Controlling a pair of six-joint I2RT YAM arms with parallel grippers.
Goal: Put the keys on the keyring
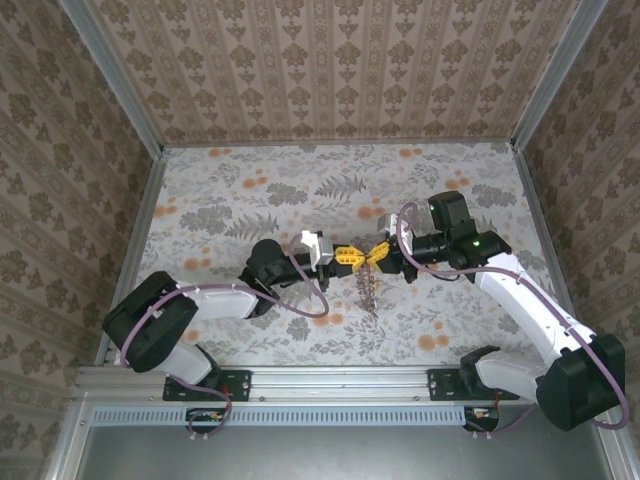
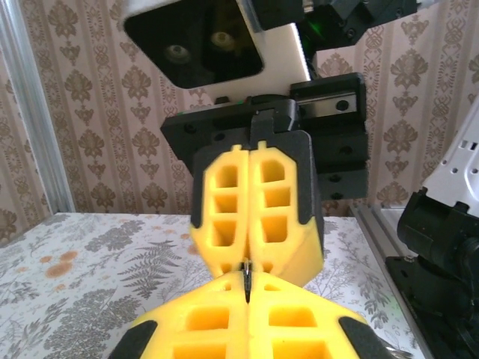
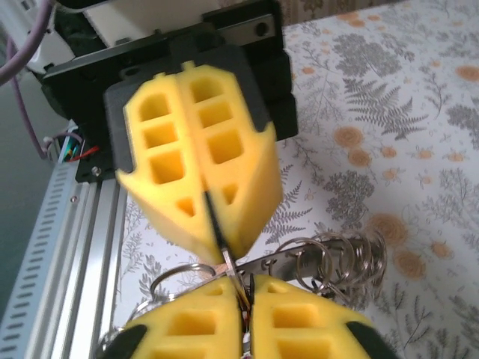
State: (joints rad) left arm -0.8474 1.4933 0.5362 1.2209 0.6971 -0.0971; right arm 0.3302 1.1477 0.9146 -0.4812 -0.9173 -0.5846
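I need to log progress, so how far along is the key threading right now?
Done: nothing I can confirm; whether any key is threaded cannot be told. In hand: the left gripper and right gripper pinch a thin metal piece tip to tip above the table, a bunch of metal rings dangling below. Left: the threading itself.

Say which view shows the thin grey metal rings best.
Right wrist: the thin grey metal rings show close-up, each loop distinct, below the yellow jaws. Top external: a small dangling cluster. Left wrist: a dark sliver between jaws.

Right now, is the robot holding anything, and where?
The left end effector and right end effector both pinch a thin metal piece; its gripped part is hidden, rings dangling beside.
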